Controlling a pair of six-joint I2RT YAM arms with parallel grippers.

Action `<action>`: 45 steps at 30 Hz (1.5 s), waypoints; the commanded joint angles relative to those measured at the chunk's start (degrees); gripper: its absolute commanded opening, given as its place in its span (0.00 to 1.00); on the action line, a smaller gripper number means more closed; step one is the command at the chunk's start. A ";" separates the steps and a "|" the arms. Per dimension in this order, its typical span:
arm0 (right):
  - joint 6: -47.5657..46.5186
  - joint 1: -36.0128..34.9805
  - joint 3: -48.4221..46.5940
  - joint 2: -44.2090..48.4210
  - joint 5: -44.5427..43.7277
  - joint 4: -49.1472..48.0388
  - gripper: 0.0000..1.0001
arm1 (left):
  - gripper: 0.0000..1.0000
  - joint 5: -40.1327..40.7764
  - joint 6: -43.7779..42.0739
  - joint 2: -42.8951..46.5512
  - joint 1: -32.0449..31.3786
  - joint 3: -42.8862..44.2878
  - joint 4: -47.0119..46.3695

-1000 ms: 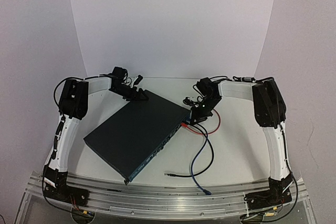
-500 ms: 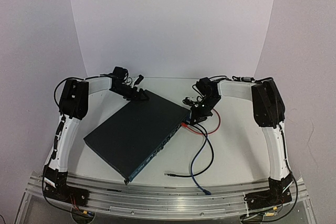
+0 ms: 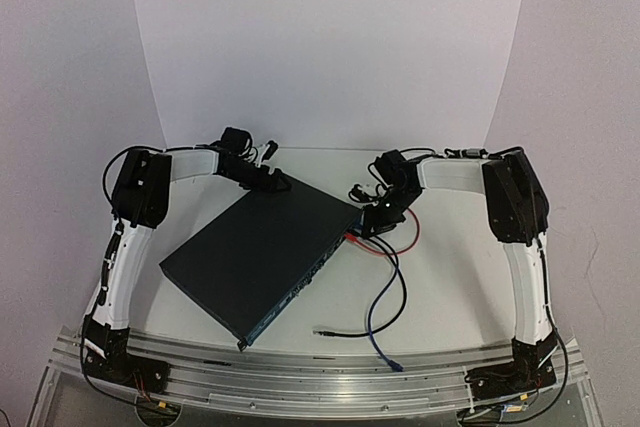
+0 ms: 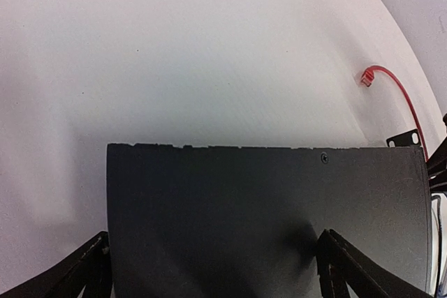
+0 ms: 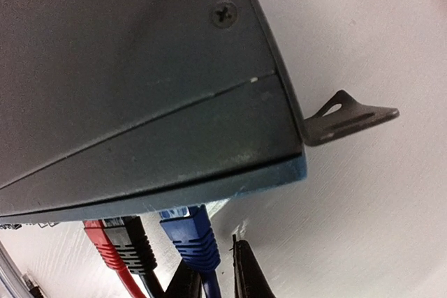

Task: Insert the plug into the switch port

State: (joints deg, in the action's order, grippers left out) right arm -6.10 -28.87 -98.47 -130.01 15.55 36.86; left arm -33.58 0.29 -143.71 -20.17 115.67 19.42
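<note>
The switch [image 3: 260, 262] lies slantwise on the table, a flat dark box. In the right wrist view its corner [image 5: 140, 68] fills the top, and a blue plug [image 5: 188, 239], a black plug [image 5: 134, 243] and a red plug [image 5: 103, 241] sit in its sockets. My right gripper [image 3: 378, 222] is at that corner. Its fingers [image 5: 248, 273] straddle the blue cable just below the plug, slightly open, with a gap on the right side. My left gripper [image 3: 262, 179] is wide open over the switch's far corner [image 4: 265, 221].
A red cable [image 3: 400, 247] loops right of the switch, its free end [image 4: 367, 78] on the table. A loose black cable end [image 3: 320, 330] and blue cable end [image 3: 397, 366] lie near the front. A mounting ear [image 5: 349, 118] sticks out from the switch's corner.
My left gripper has shifted a little to the right and back at the switch's far corner. My right gripper and the cables have hardly moved.
</note>
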 commanded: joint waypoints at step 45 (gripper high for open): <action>28.53 16.30 36.64 48.83 -42.08 -11.46 0.91 | 1.00 60.31 39.73 59.65 -5.17 -47.65 10.03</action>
State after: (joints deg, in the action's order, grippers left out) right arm 18.65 -12.43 -64.27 -85.72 -18.73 24.60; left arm 18.92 32.53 -83.72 -25.59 69.41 22.57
